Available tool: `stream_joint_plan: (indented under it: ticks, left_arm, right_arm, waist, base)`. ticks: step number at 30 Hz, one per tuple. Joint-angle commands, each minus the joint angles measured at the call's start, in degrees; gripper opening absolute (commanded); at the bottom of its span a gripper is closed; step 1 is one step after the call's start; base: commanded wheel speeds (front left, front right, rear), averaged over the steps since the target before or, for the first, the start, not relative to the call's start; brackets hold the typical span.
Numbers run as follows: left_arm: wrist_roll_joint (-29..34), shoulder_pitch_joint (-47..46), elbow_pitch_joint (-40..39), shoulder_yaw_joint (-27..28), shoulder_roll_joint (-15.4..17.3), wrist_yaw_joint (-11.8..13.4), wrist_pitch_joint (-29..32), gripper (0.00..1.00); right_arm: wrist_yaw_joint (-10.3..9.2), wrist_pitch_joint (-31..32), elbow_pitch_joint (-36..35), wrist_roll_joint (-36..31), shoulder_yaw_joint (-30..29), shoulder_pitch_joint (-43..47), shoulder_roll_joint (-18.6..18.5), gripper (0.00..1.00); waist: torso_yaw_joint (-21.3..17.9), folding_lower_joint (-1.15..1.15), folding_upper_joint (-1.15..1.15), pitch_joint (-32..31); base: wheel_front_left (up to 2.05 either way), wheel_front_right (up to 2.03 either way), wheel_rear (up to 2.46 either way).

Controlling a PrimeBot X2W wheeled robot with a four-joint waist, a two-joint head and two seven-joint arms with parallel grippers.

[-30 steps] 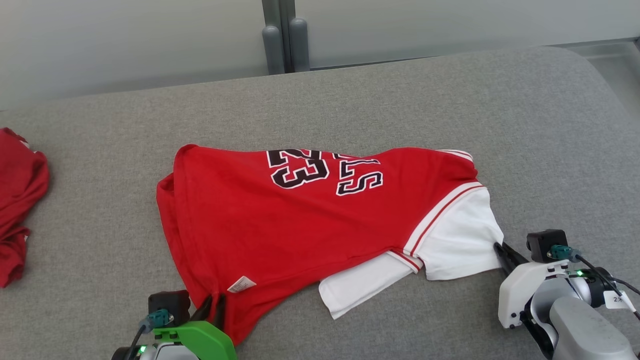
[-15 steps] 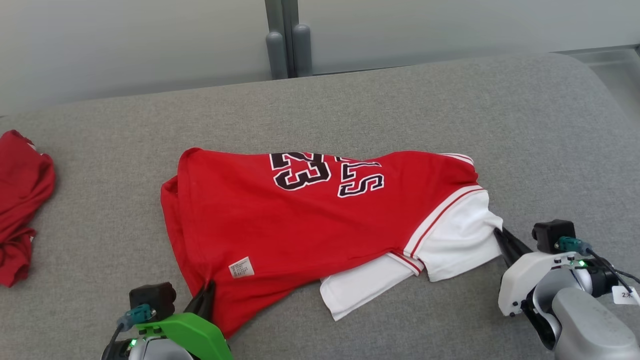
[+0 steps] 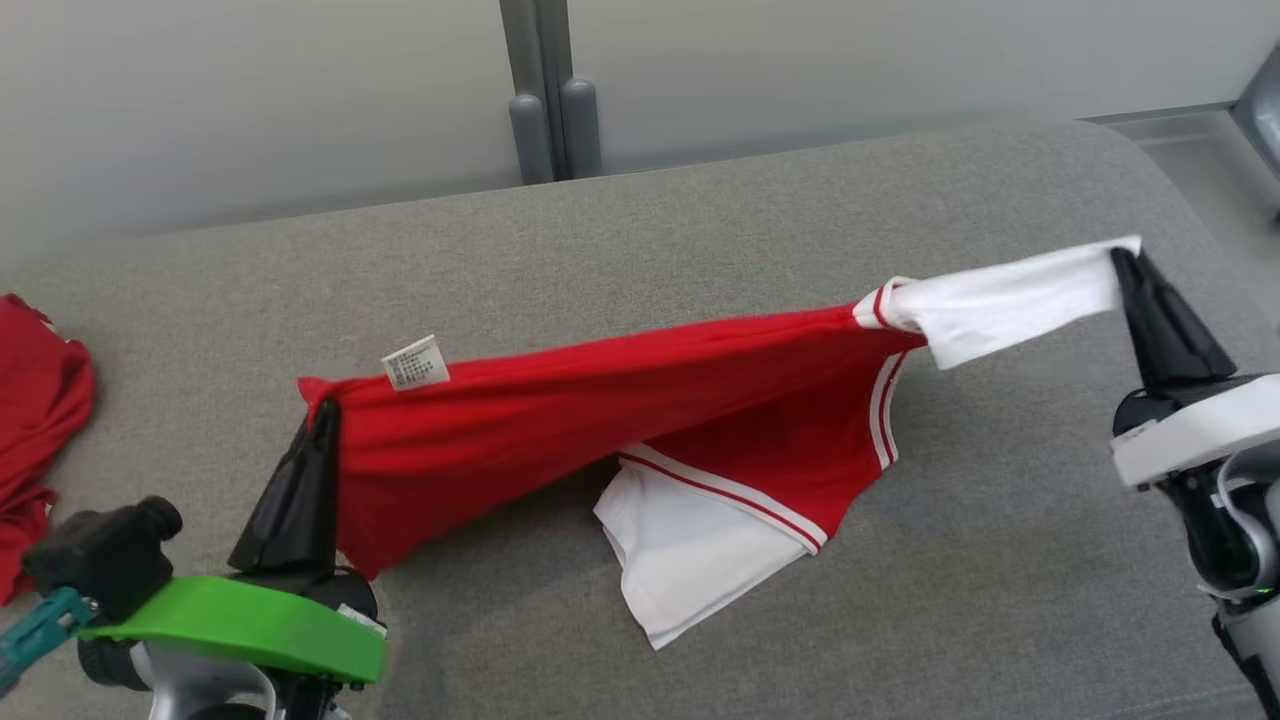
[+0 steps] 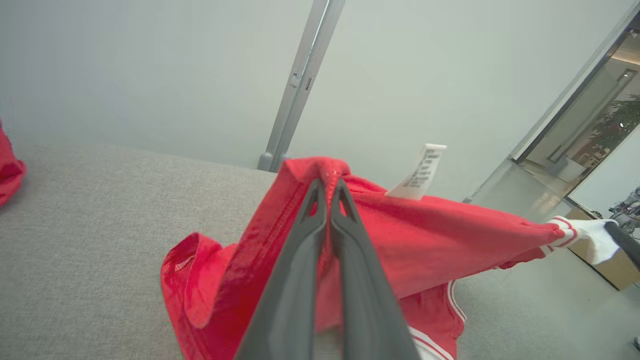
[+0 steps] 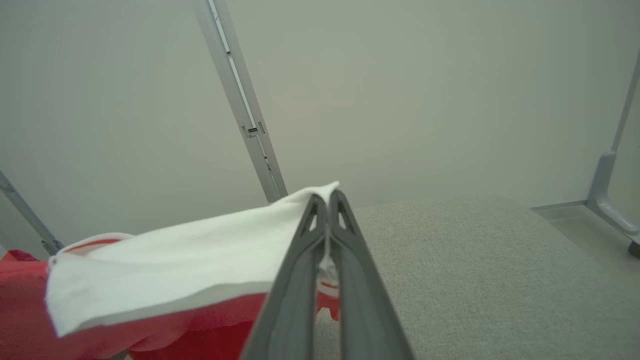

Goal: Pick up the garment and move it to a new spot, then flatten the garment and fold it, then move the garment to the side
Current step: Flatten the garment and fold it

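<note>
Both tools pinch the garment (image 3: 600,410): left tool (image 3: 325,412) its red corner, right tool (image 3: 1122,256) its white edge. Spread apart, they stretch it above the surface (image 3: 700,230), presumably for carrying.

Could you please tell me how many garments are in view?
2: a red-and-white jersey held between the left claw and right claw, and a crumpled red garment at the far left, partly cut off.

garment (image 3: 600,420): red jersey, white sleeves, red-white trim | state: off the grey surface (image 3: 700,220), stretched taut left to right | right end: white sleeve (image 3: 1010,295), high | left end: red corner, tag (image 3: 415,362) upright | middle: sags, second sleeve (image 3: 690,565) resting on surface, near centre
</note>
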Motion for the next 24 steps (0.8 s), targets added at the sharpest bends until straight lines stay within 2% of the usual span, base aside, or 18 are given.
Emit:
stream_joint_plan:
  ticks: [1,3,4,8,9,10,11,13,18,21,24]
  left_arm:
    - [-0.7,-0.3,-3.0,0.4,0.3,0.2,0.7,0.00]
    - [-0.9,-1.6,-7.3,0.6,1.0,0.4,1.7,0.00]
    - [-0.9,-1.6,-7.3,0.6,1.0,0.4,1.7,0.00]
    - [-0.9,-5.6,-13.8,1.3,3.0,0.7,4.9,0.00]
    - [-0.4,-9.4,-15.9,2.0,5.0,0.4,7.1,0.00]
    - [-0.4,-9.4,-15.9,2.0,5.0,0.4,7.1,0.00]
    - [-0.8,-14.4,-16.6,2.5,6.7,0.2,9.4,0.00]
    - [-1.8,-20.6,-16.0,2.8,8.1,-0.1,12.0,0.00]
    - [-2.8,-38.7,-7.8,2.0,10.8,-1.2,16.7,0.00]
    - [-1.4,-50.7,0.9,0.1,11.0,-2.2,17.4,0.00]
    - [1.2,-62.7,11.2,-2.0,9.7,-2.9,14.8,0.00]
  right_arm:
    - [-0.10,1.0,-4.6,1.2,-2.2,1.4,-0.5,0.00]
    - [-0.09,2.9,-11.8,2.3,-5.8,2.8,-0.6,0.00]
    - [-0.09,2.9,-11.8,2.3,-5.8,2.8,-0.6,0.00]
    - [-0.08,8.3,-24.2,3.6,-12.2,2.9,1.2,0.00]
    - [-0.08,11.6,-29.1,4.5,-14.7,0.9,2.3,0.00]
    - [-0.08,11.6,-29.1,4.5,-14.7,0.9,2.3,0.00]
    - [-0.08,15.1,-32.4,4.7,-16.4,-2.3,2.9,0.00]
    - [-0.08,18.7,-33.8,4.9,-17.4,-6.6,3.5,0.00]
    - [-0.08,25.8,-29.9,4.3,-18.6,-21.5,5.0,0.00]
    - [-0.07,28.1,-22.9,1.5,-19.9,-32.6,6.9,0.00]
    - [-0.06,27.6,-14.8,-4.2,-20.9,-44.7,9.0,0.00]
  waist:
    - [-0.4,0.00,0.00,-0.1]
    - [-0.7,0.00,0.00,0.2]
    - [-0.7,0.00,0.00,0.2]
    - [-1.2,0.00,0.00,2.1]
    - [-1.2,0.00,0.00,4.1]
    - [-1.2,0.00,0.00,4.1]
    - [-1.1,0.00,0.00,6.6]
    - [-0.9,0.00,0.00,9.7]
    - [0.4,0.00,0.00,17.5]
    - [1.8,0.00,0.00,22.4]
    - [3.1,0.00,0.00,26.8]
  base:
    - [0.00,0.00,0.00]
    - [0.00,0.00,0.00]
    - [0.00,0.00,0.00]
    - [0.00,0.00,0.00]
    - [0.00,0.00,0.00]
    - [0.00,0.00,0.00]
    - [0.00,0.00,0.00]
    - [0.00,0.00,0.00]
    - [0.00,0.00,0.00]
    - [0.00,0.00,0.00]
    - [0.00,0.00,0.00]
